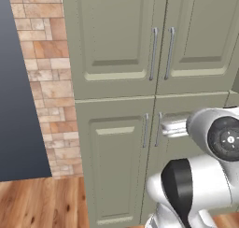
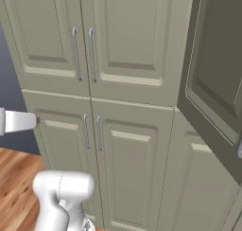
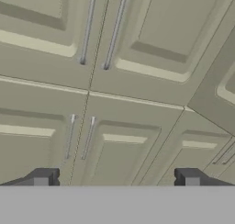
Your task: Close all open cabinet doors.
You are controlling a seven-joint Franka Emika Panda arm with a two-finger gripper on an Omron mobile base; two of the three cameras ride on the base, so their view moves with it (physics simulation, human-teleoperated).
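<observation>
Cabinet doors: a sage-green upper pair with recessed panels and long vertical silver bar handles, the left upper door (image 1: 114, 40) and the right upper door (image 1: 200, 35) meeting flush at a centre seam, both shut. Directly below them, a shorter lower pair (image 1: 116, 166) with small handles, also shut. The right base view adds a further door (image 2: 215, 78) at the far right, swung out from the cabinet face so that its dark outer side and panel edge turn toward the camera; the hand view catches the same door (image 3: 218, 90) as a slanted panel crossing its right edge. The left base view shows just a sliver of it at the right margin. Gripper (image 3: 114, 178): two dark fingertips (image 3: 43, 177) set wide apart at the bottom of the hand view, holding nothing, facing the cabinet front near the lower pair's handles. The arm (image 1: 205, 175) rises white with dark joints at the lower right of the left base view. Room: brick-patterned tile wall (image 1: 49, 82) left of the cabinets, a dark grey slab (image 1: 16, 91) at the far left, and a wood plank floor (image 1: 42, 203) beneath.
</observation>
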